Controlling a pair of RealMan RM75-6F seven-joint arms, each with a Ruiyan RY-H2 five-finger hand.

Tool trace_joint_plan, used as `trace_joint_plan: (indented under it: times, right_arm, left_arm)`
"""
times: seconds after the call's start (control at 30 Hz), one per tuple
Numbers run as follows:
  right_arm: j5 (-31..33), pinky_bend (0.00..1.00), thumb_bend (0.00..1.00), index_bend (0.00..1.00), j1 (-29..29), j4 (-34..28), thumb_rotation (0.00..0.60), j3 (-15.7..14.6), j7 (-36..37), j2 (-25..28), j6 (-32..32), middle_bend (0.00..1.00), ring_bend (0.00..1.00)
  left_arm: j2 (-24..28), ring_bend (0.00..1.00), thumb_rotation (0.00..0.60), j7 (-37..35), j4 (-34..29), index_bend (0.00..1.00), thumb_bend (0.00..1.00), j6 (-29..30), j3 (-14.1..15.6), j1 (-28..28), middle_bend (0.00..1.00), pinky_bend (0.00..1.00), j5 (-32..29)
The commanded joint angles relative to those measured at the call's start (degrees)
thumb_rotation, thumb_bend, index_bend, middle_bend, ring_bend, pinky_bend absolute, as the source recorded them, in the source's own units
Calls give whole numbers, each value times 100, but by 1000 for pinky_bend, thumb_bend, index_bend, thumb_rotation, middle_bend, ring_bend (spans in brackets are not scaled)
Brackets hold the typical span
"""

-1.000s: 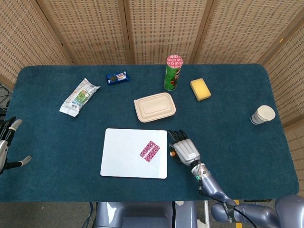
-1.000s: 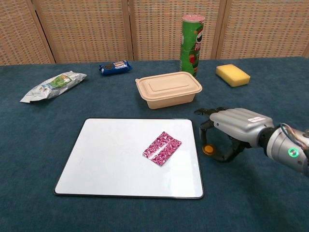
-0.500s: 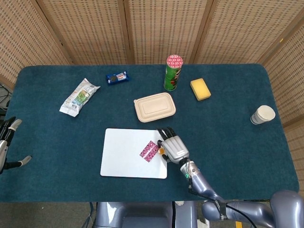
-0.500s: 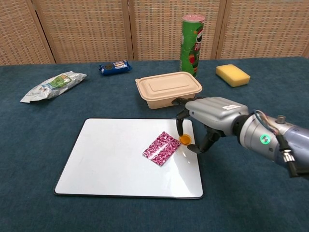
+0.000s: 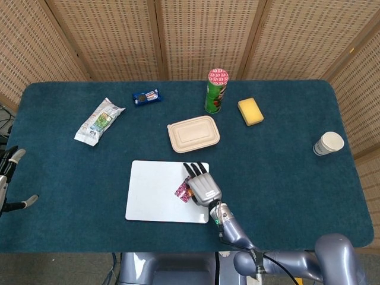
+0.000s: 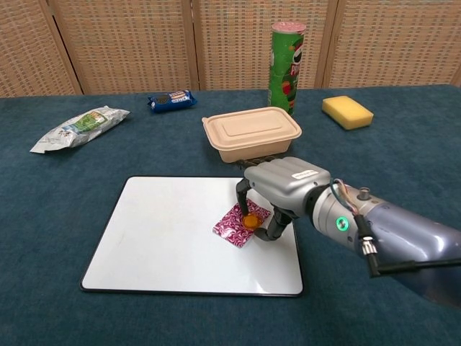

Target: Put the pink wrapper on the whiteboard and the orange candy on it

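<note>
A whiteboard (image 6: 166, 238) (image 5: 154, 193) lies flat near the table's front edge. The pink wrapper (image 6: 232, 227) (image 5: 181, 191) lies on the board's right part, partly covered by my right hand. My right hand (image 6: 282, 184) (image 5: 202, 185) hovers over the wrapper and pinches the small orange candy (image 6: 250, 221) between thumb and a finger, just above or touching the wrapper. In the head view the candy shows partly beside the hand. My left hand (image 5: 10, 178) hangs off the table's left edge, fingers apart and holding nothing.
A beige lidded food box (image 6: 251, 132) stands just behind the board. Behind it are a green chip can (image 6: 287, 63), a yellow sponge (image 6: 347, 112) and a blue cookie pack (image 6: 171, 99). A snack bag (image 6: 79, 127) lies at the left, a paper cup (image 5: 328, 143) at the far right.
My right hand carried the orange candy leftwards from the cloth beside the board, over the board's right edge, to above the pink wrapper. The left hand stayed still.
</note>
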Motion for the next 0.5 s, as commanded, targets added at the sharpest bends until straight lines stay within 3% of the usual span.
trace_joint_plan:
  times: [0.03, 0.5]
  right_arm:
    - [46, 23, 388, 586, 37, 36, 600, 36, -34, -35, 34, 0, 0]
    - [441, 24, 383, 569, 196, 154, 600, 194, -193, -253, 141, 0, 0]
  left_arm:
    - [-2, 0, 600, 4, -2, 0, 0, -2, 2, 0, 0, 0, 1]
    - [-25, 0, 600, 93, -22, 0, 0, -16, -2, -14, 0, 0, -27]
